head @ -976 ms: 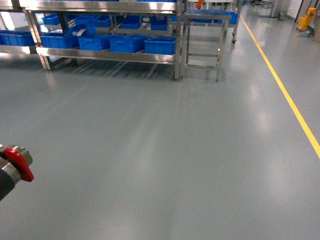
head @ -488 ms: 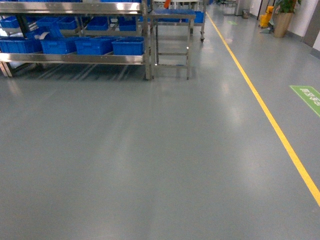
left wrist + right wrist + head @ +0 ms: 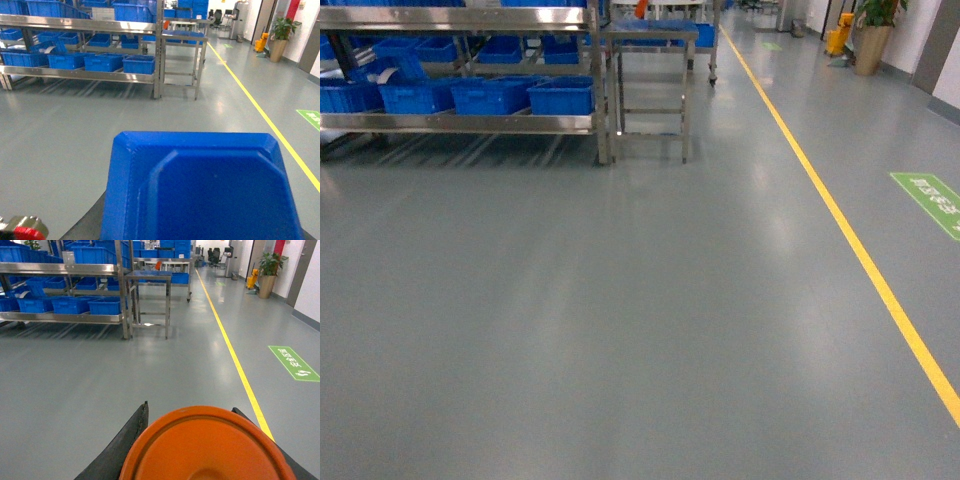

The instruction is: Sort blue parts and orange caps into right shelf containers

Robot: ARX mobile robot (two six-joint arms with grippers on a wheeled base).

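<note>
Left wrist view shows your left jaws holding a blue part [image 3: 200,190]; your right jaws hold an orange cap [image 3: 207,445]. Nothing looks sorted yet: the shelf [image 3: 460,122] with its blue crates [image 3: 560,96] stands well apart across open floor [image 3: 620,320].

A yellow floor line [image 3: 840,215] runs past a potted plant [image 3: 871,30] and a green floor sign [image 3: 930,198].

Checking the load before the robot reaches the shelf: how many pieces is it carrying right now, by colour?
Blue: 1, the part filling the left wrist view.
Orange: 1, the cap between the dark fingers in the right wrist view.
Total: 2
</note>
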